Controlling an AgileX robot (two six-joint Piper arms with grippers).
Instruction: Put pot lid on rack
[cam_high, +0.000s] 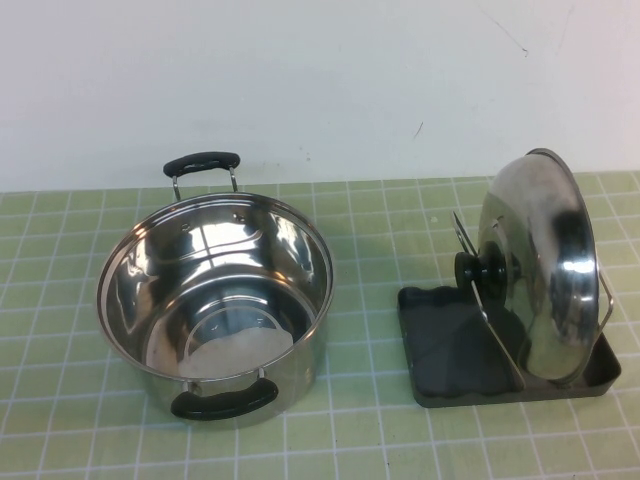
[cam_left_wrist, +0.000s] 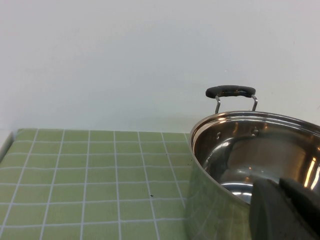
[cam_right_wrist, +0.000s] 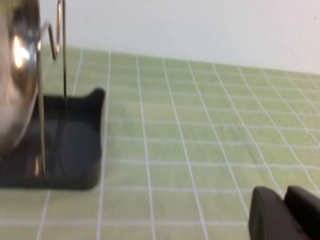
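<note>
The pot lid (cam_high: 540, 260), shiny steel with a black knob (cam_high: 478, 270), stands on edge in the rack (cam_high: 450, 350), leaning between its wire loops, knob facing the pot. In the right wrist view the lid's edge (cam_right_wrist: 17, 75) and the dark rack tray (cam_right_wrist: 75, 140) also show. Neither arm shows in the high view. My left gripper (cam_left_wrist: 280, 184) is shut and empty, close beside the pot's rim. My right gripper (cam_right_wrist: 286, 192) is shut and empty, low over the mat, apart from the rack.
A deep steel pot (cam_high: 215, 300) with two black handles stands uncovered on the left of the green tiled mat (cam_high: 360, 440); it fills part of the left wrist view (cam_left_wrist: 250, 150). A white wall runs along the back.
</note>
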